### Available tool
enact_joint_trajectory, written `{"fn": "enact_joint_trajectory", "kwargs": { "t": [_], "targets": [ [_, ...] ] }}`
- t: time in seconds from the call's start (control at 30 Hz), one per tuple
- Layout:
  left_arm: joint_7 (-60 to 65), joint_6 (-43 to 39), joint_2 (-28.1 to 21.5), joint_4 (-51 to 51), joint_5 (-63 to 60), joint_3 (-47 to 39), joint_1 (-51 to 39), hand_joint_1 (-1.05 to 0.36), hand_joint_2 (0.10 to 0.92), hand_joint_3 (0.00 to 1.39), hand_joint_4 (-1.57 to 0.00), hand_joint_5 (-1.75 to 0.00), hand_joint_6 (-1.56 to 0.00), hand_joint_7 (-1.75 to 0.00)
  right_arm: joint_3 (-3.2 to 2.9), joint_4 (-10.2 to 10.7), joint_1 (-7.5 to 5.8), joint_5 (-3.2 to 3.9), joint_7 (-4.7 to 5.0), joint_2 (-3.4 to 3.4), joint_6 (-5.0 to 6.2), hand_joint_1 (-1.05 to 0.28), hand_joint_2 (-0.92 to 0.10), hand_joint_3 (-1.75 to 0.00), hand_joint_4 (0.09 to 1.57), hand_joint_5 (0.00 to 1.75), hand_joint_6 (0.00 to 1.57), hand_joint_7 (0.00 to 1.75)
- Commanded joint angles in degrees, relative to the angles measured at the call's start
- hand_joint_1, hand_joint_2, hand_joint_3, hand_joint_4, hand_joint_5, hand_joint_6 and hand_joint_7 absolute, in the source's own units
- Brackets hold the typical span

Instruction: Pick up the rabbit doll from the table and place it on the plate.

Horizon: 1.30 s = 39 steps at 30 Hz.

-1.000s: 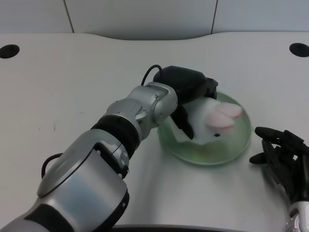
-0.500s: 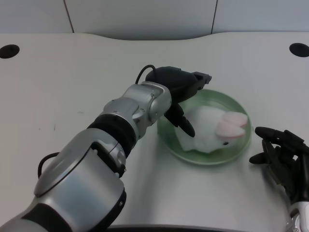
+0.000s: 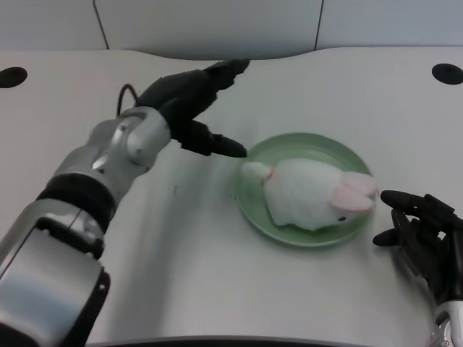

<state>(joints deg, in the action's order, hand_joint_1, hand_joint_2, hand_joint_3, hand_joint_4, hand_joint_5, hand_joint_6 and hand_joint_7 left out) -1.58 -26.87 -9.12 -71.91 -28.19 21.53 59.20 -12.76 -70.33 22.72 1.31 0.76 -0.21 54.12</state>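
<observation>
The white rabbit doll (image 3: 307, 193) with pink ears lies on its side on the green plate (image 3: 304, 150), its head toward the right rim. My left hand (image 3: 192, 103) hangs above the table to the left of the plate, fingers spread, holding nothing. One fingertip points toward the plate's left rim with a small gap between them.
My right hand (image 3: 423, 235) rests on the table just right of the plate. Two dark round holes sit in the tabletop at the far left (image 3: 13, 76) and far right (image 3: 447, 73). The table's back edge runs along the top of the picture.
My left hand has let go of the rabbit doll and drawn back up and to the left, off the plate. The doll has settled flat on the plate.
</observation>
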Motion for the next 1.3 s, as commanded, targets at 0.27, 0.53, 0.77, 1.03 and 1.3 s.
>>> {"fn": "enact_joint_trajectory", "kwargs": {
  "t": [0.27,0.53,0.77,1.03,1.3],
  "targets": [
    [-12.3,-7.5,-4.5,10.0,17.9,-13.6,-16.4,-0.78,0.921,0.16,0.00,-0.80,-0.17,-0.11,-1.16,0.8,-0.42,2.70,-3.00,0.16,-1.80,-0.35,-0.92,-0.34,0.84,1.14,0.86,0.49],
    [-20.2,3.4,-3.6,31.6,33.5,-22.5,-35.8,-0.64,0.921,0.34,-0.26,-0.99,-0.37,-0.18,-2.17,1.8,-0.63,4.38,-5.31,0.49,-2.23,-0.32,-0.92,-0.32,0.85,1.13,0.87,0.50],
    [-20.3,18.8,-0.5,49.3,45.9,-28.6,-49.1,-0.64,0.921,0.39,-0.46,-1.07,-0.52,-0.22,-2.43,2.1,-0.81,4.63,-6.19,-0.76,-2.53,-0.37,-0.92,-0.33,0.83,1.12,0.85,0.51],
    [-21.4,26.6,1.3,56.9,53.0,-32.8,-57.3,-0.65,0.921,0.45,-0.47,-1.30,-0.65,-0.27,-3.03,2.0,-0.22,5.77,-7.30,-0.92,-3.23,-0.35,-0.92,-0.32,0.85,1.12,0.86,0.52],
    [-20.2,27.3,2.6,56.8,52.4,-33.6,-58.7,-0.63,0.921,0.48,-0.57,-1.30,-0.69,-0.35,-2.43,1.0,0.47,4.20,-5.11,-1.80,-3.66,-0.35,-0.92,-0.33,0.85,1.11,0.84,0.51]
  ]
}}
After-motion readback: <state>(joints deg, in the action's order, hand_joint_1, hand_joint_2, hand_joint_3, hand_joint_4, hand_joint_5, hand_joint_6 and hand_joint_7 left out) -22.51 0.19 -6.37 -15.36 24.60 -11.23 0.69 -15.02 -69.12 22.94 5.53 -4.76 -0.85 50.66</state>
